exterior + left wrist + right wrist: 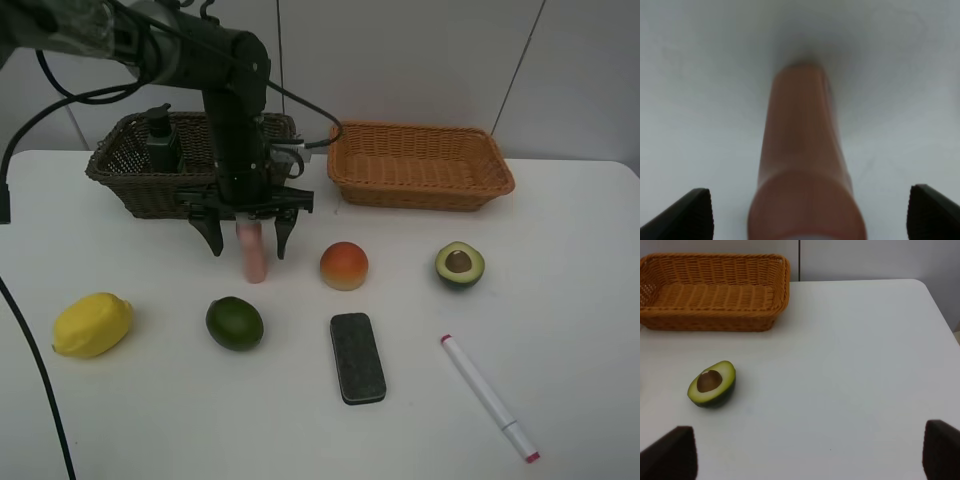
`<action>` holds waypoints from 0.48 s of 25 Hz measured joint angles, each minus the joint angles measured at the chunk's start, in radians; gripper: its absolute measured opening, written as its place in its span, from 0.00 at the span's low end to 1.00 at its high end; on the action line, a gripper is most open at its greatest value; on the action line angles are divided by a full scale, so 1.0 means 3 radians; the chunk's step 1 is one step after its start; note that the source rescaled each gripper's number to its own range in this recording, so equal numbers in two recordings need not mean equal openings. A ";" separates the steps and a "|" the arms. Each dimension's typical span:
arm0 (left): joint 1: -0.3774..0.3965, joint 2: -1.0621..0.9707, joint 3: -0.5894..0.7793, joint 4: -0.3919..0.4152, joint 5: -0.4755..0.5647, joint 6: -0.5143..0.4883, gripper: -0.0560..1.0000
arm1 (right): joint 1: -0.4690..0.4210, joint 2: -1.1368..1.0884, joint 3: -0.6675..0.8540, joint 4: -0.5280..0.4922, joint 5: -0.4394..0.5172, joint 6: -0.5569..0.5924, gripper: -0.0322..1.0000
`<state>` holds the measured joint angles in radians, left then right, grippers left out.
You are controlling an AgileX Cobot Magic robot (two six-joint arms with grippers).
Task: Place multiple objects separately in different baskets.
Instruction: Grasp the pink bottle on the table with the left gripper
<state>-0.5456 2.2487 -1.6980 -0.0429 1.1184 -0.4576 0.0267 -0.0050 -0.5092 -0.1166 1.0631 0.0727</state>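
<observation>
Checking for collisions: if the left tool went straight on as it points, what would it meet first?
Likely the pink bottle, standing between the left tool's open fingertips, though exact depth is unclear.

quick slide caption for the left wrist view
Open left tool straddling the upright pink bottle on the white table, not yet touching it.

Pink bottle [253, 255]: upright on table [580, 300], between spread fingers of left tool [249, 250], clear of both.
Dark green pump bottle [163, 140]: upright in dark brown basket [120, 175], just beyond tool.
Light orange basket [420, 165]: beyond tool, to its right.
Peach [344, 266]: just right of tool.
Avocado half [459, 264]: cut face up, farther right.
Lime [234, 323]: nearside of tool.
Lemon [92, 324]: near-left.
Black eraser [357, 357]: flat, near-right.
White marker [489, 397]: lying flat, farthest from tool.
</observation>
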 joint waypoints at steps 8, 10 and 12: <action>0.0000 0.0014 0.0004 0.0006 -0.0040 0.0090 0.06 | 0.0000 0.0000 0.0000 0.0000 0.0000 0.0000 0.99; 0.0000 -0.0051 0.0000 0.0006 -0.0015 0.0117 0.06 | 0.0000 0.0000 0.0000 0.0000 0.0000 0.0000 0.99; 0.0000 -0.0170 -0.0076 0.0010 0.0100 0.0169 0.06 | 0.0000 0.0000 0.0000 0.0000 0.0000 0.0000 0.99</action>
<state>-0.5456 2.1978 -1.7209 -0.0401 1.1485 -0.4070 0.0267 -0.0050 -0.5092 -0.1166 1.0631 0.0727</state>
